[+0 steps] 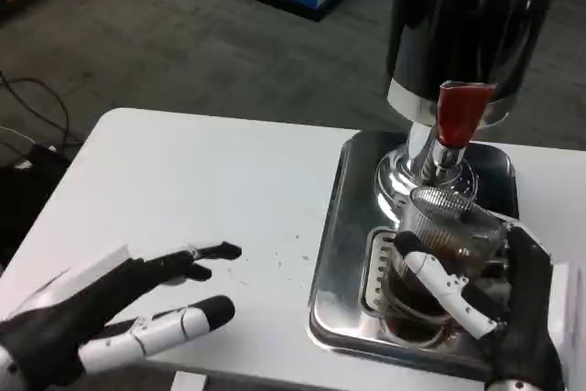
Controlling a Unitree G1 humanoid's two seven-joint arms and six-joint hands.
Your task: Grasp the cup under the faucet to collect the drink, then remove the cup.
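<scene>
Head view: right hand (490, 304) wrapping fingers around clear cup (439, 254), gripping it; cup holding dark drink, sitting on shiny metal drip tray (343, 254) below red faucet (458, 114) of black dispenser (467, 16). Left hand (119, 313) hovering over white table (211, 190), fingers spread, holding nothing, well apart from tray.

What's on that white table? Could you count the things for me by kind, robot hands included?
Clear plastic cups holding dark drink: 1
Black and chrome drink dispensers with a red tap handle: 1
Shiny metal drip trays: 1
Robot hands: 2, the left hand hovering open above the table, the right hand gripping the cup
Total: 5
</scene>
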